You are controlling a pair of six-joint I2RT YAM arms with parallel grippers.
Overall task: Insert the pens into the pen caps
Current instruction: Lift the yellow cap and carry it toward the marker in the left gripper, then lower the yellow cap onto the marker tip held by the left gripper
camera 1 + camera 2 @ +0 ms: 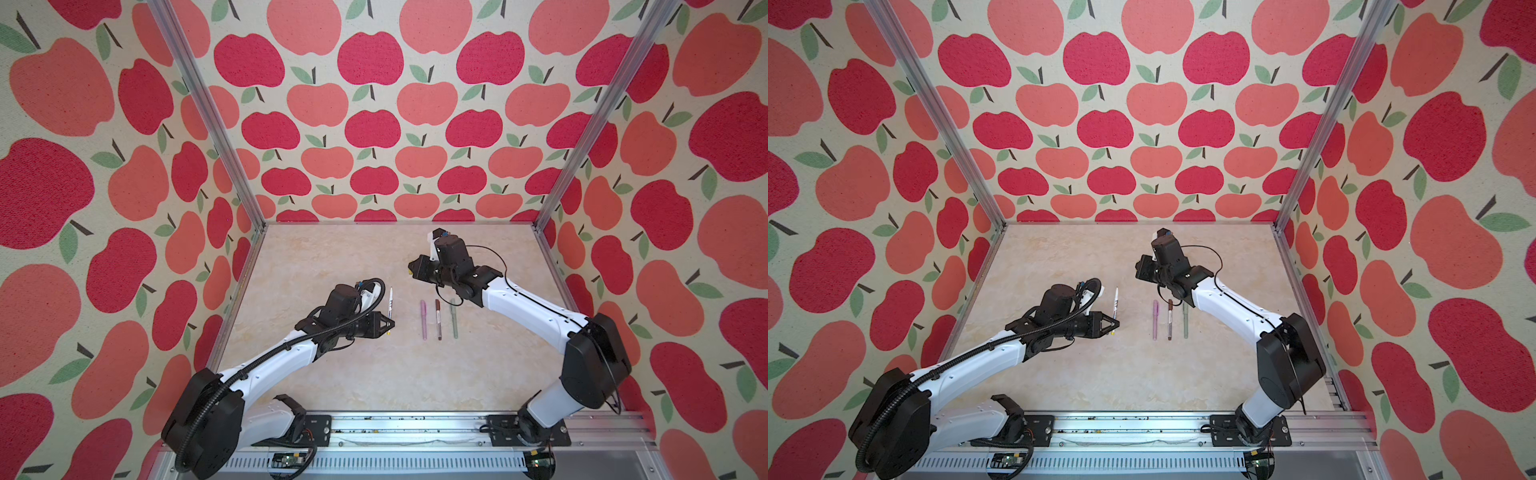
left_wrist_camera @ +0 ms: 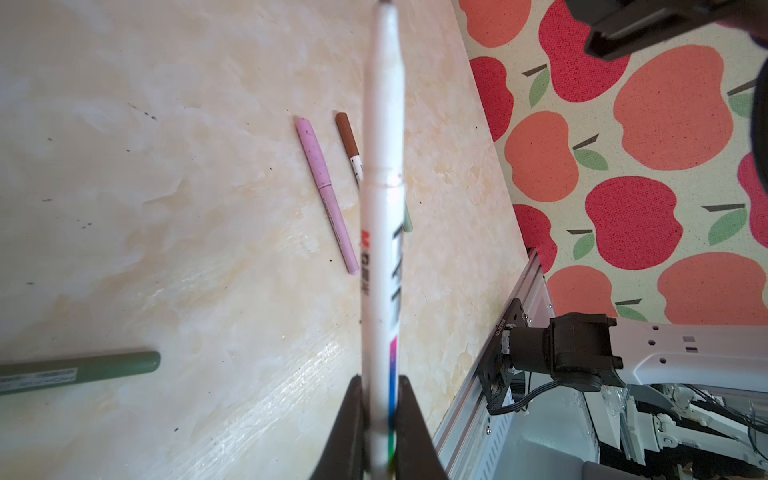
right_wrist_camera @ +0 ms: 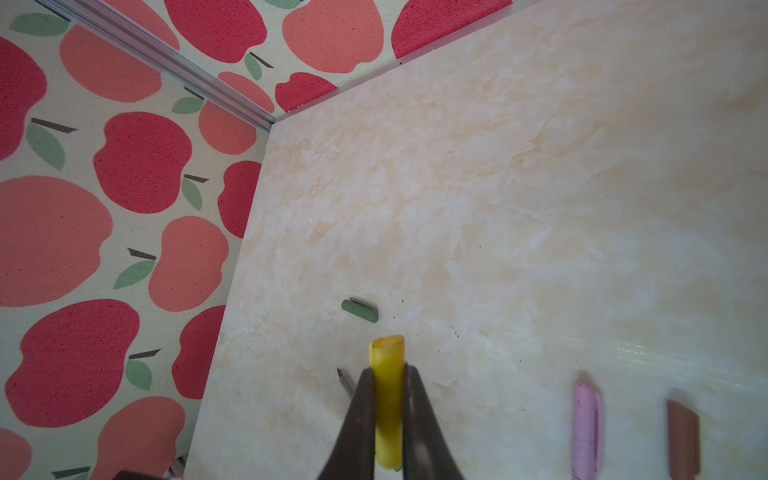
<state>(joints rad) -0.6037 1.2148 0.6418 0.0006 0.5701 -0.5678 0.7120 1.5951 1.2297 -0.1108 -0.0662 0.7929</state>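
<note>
Your left fingers (image 2: 349,428) pinch the white-and-yellow pen (image 2: 382,208), its axis running 6 to 12 o'clock over the counter (image 1: 332,374), tip at 12, while your right fingers (image 3: 357,415) pinch the yellow cap (image 3: 388,395) near that tip, at about 1 o'clock.

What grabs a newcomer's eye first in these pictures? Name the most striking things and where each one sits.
The loud apple-print walls enclose the marbled table on three sides. Left of centre the left gripper clamps a white pen, while the right gripper, farther back, grips a yellow cap. Between the arms a lilac pen, a brown-capped pen and a sage pen lie side by side.
</note>
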